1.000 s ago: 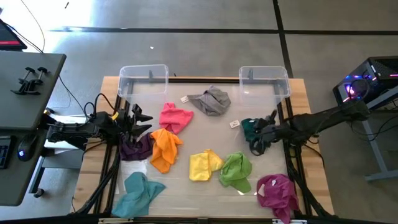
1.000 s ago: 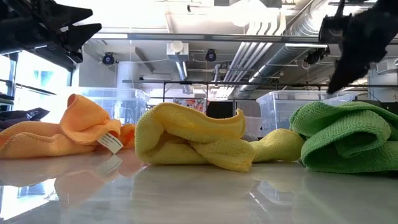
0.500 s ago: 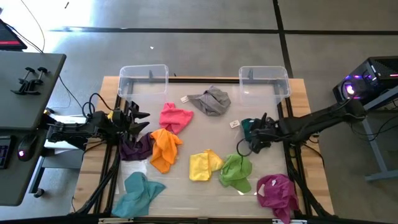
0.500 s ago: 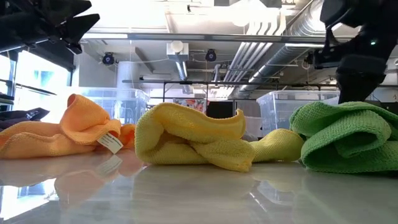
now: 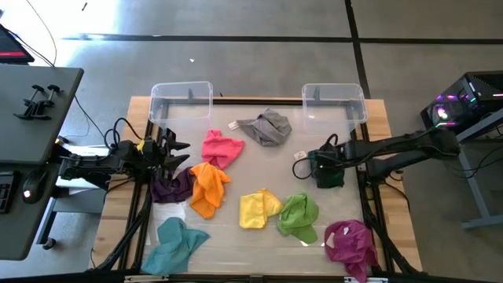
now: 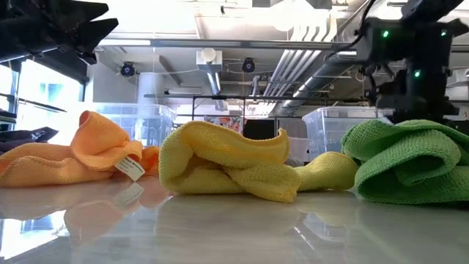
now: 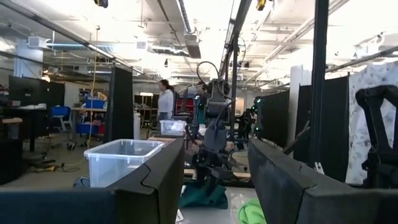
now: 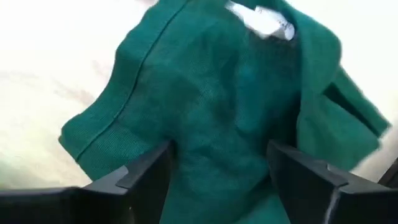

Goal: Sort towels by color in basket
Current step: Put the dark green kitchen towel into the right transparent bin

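High view: pale wooden table (image 5: 376, 118) with glossy white mat, two clear plastic bins (image 5: 181, 101) at far edge; crumpled soft towels (image 5: 209, 187) scattered across mat. Left gripper (image 5: 174, 155) fingers apart beside purple towel (image 5: 169, 189). Right gripper (image 5: 328, 167) over dark green towel (image 5: 328, 176).

Low view: glossy tabletop; ceiling ducts behind.

Left wrist view: open workshop, person (image 7: 165, 99) standing far off.

Right wrist view: fingers (image 8: 144, 173) spread, straddling dark green towel.

Bright, even indoor light from overhead fixtures

Ceiling lamps (image 6: 293, 13) blew out to white in the low view and glared off the glossy table (image 6: 220, 227), which mirrored the cloths; the dark green towel (image 8: 217, 106) was soft with blur in the right wrist view
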